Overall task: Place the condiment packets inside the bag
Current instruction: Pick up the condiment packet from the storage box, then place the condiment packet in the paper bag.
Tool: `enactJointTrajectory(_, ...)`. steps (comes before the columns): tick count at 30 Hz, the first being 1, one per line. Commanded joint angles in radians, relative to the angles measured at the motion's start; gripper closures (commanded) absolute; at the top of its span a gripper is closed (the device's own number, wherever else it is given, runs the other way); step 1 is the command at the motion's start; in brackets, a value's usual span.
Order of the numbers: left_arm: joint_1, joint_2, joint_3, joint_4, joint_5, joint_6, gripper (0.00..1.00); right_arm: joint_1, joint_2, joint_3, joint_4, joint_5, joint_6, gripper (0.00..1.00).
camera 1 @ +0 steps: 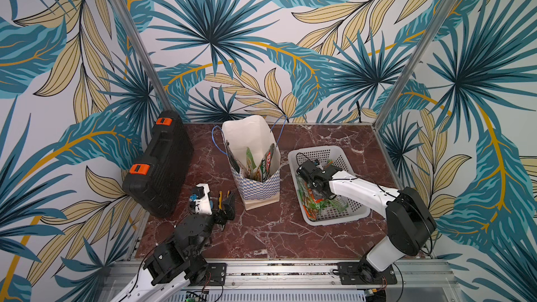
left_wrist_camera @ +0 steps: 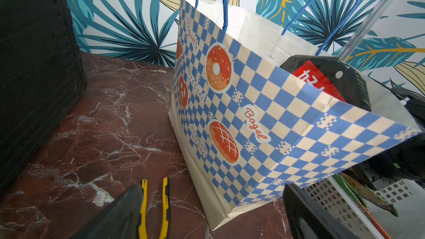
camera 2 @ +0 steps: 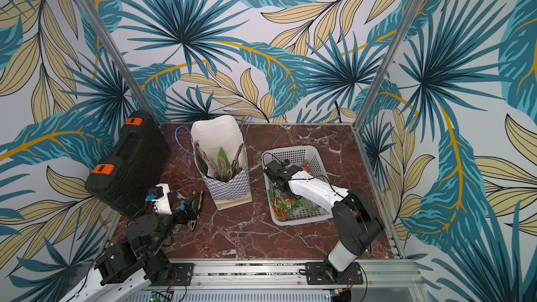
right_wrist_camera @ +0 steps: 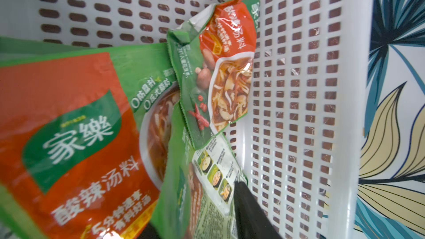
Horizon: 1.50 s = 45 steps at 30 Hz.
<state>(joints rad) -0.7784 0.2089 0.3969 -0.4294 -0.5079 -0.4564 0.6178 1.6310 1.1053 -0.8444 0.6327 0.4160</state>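
The bag (camera 1: 252,143) stands upright and open at the middle back of the table, checkered band to the front (left_wrist_camera: 253,111). Inside it, a dark condiment packet with a red logo (left_wrist_camera: 322,81) and green ones (camera 1: 250,161) stand on edge. More green-orange condiment packets (camera 1: 318,203) lie in the white basket (camera 1: 319,152). My right gripper (right_wrist_camera: 195,205) reaches down into the basket, its fingers (right_wrist_camera: 248,203) on either side of a green packet lying back side up (right_wrist_camera: 207,187); whether they press it is unclear. My left gripper (left_wrist_camera: 211,223) is open and holds nothing, low in front of the bag.
A black tool case with orange latches (camera 1: 159,167) leans at the left. Yellow-handled pliers (left_wrist_camera: 154,205) lie on the marble table beside my left gripper. Metal frame posts (camera 1: 406,62) rise at the back corners.
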Motion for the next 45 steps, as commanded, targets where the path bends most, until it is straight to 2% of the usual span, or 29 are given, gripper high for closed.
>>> enactJointTrajectory(1, -0.002, 0.001, -0.029, 0.026, 0.009, 0.012, 0.0, -0.017, -0.04, -0.002, -0.043, 0.057, 0.012, 0.63)
enactJointTrajectory(4, -0.002, 0.001, -0.029, 0.026, 0.008, 0.012, 0.0, -0.028, -0.058, -0.011, -0.048, 0.065, 0.013, 0.72)
enactJointTrajectory(8, -0.001, 0.001, -0.027, 0.024, 0.008, 0.013, 0.0, -0.031, -0.098, -0.016, -0.047, 0.058, 0.011, 0.98)
enactJointTrajectory(9, -0.002, 0.001, -0.027, 0.022, 0.007, 0.012, 0.0, -0.031, -0.115, -0.016, -0.045, 0.051, 0.01, 1.0)
enactJointTrajectory(18, -0.001, -0.002, -0.023, 0.016, 0.008, 0.012, 0.0, -0.029, -0.387, 0.02, -0.008, -0.061, -0.032, 1.0)
enactJointTrajectory(23, -0.002, -0.005, -0.023, 0.015, 0.011, 0.01, 0.0, -0.025, -0.565, 0.073, 0.052, -0.163, -0.056, 1.0)
enactJointTrajectory(28, -0.002, -0.005, -0.021, 0.014, 0.011, 0.01, 0.0, -0.021, -0.654, 0.163, 0.115, -0.285, -0.048, 1.0)
enactJointTrajectory(31, -0.002, -0.005, -0.02, 0.011, 0.011, 0.01, 0.0, -0.018, -0.672, 0.216, 0.163, -0.364, -0.033, 1.0)
enactJointTrajectory(38, -0.002, -0.004, -0.02, 0.013, 0.009, 0.01, 0.0, -0.017, -0.63, 0.333, 0.33, -0.637, 0.077, 1.0)
enactJointTrajectory(45, -0.001, -0.005, -0.015, 0.005, 0.008, 0.01, 0.0, -0.001, -0.507, 0.42, 0.467, -0.783, 0.189, 1.0)
